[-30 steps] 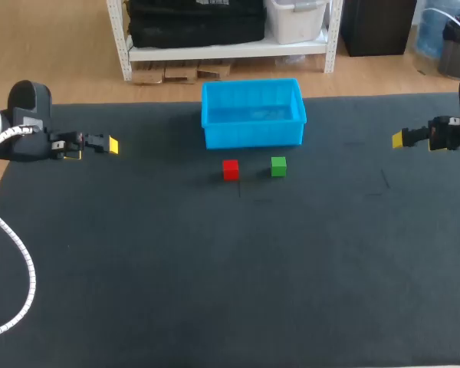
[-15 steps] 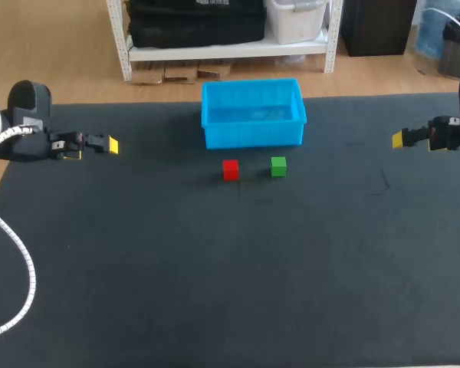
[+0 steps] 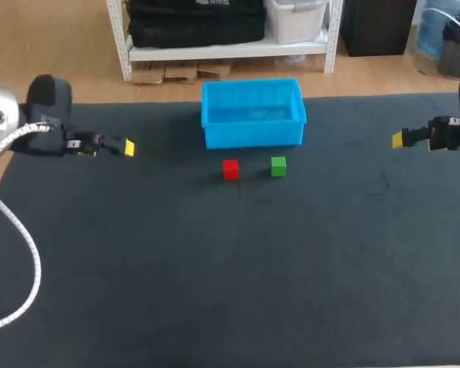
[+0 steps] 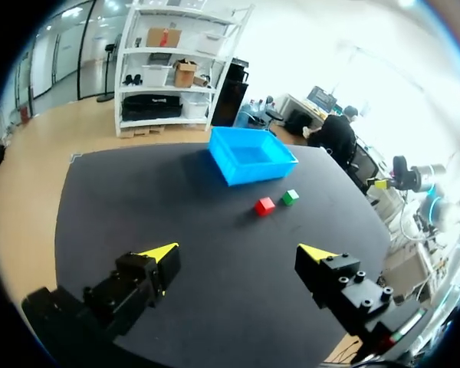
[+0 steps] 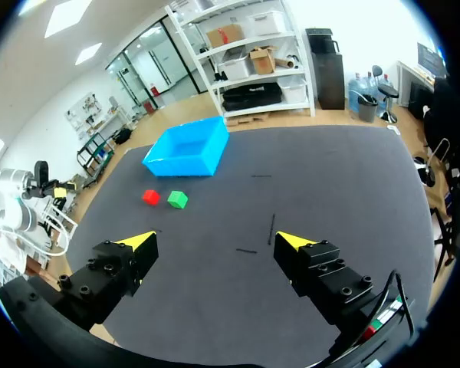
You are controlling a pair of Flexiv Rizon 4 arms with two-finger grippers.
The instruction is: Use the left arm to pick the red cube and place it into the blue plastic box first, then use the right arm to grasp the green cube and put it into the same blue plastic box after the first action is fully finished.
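Sizing up the red cube (image 3: 230, 169), we judge it small, light and rigid, with flat faces that should take a firm pinch. Two opposite side faces, taken from above, look the best hold. It sits on the dark bench (image 3: 215, 276) just near of the blue plastic box (image 3: 253, 135). The green cube (image 3: 278, 165) lies close on its right, not touching, so a near-far pinch would spare it. Our left arm (image 3: 57, 134) hangs at the bench's left edge, well apart from the cube, its jaws wide and empty. The right arm (image 3: 445, 136), at the right edge, has wide, empty jaws too.
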